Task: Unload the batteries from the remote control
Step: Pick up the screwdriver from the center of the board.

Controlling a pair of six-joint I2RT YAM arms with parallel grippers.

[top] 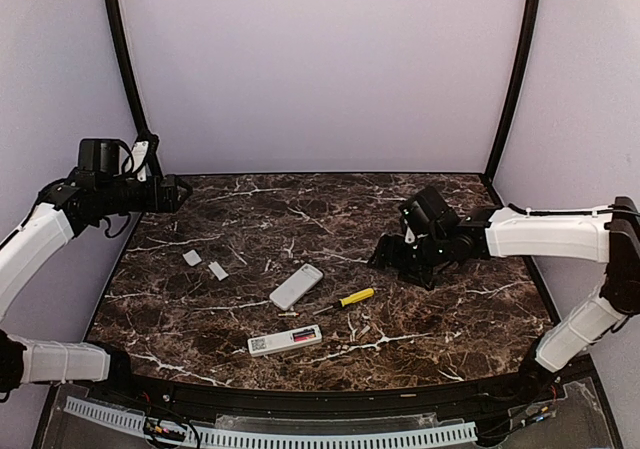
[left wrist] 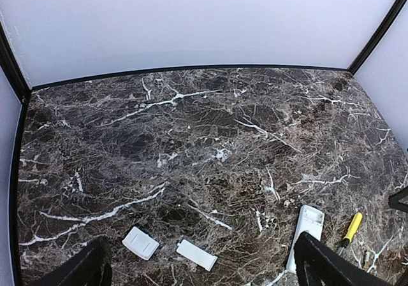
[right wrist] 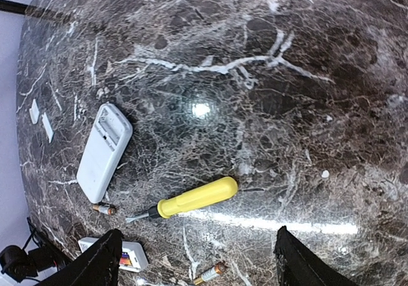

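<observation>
Dark marble table (top: 480,309), pale walls all round.

Top view: left gripper (top: 172,194) hangs over the far left corner, spread as wide as it goes and empty, with everything well clear of its jaws. Right gripper (top: 392,259) sits low, jaws well apart, nothing between them. Loaded remote (top: 285,341) lies well ahead of its tips, reddish batteries (top: 301,337) seated in the bay.

Left wrist view: two white covers (left wrist: 140,242) just ahead of the gap. Bare remote (left wrist: 305,234) sits at the tip of the finger on the view's right, screwdriver (left wrist: 352,227) just beyond it.

Right wrist view: screwdriver straight ahead of the gap, bare remote beyond it toward the view's left. One loose cell (right wrist: 103,208) lies by that remote's end, another between the fingers at the frame's bottom. Loaded remote peeks out beside the left-side finger. It probably holds two cells, but it's too cropped to be sure.

Risk, my judgement: the cells are tiny and round. A wide, shallow approach could shove the loaded remote, roll a loose cell away, or catch the screwdriver handle instead.
</observation>
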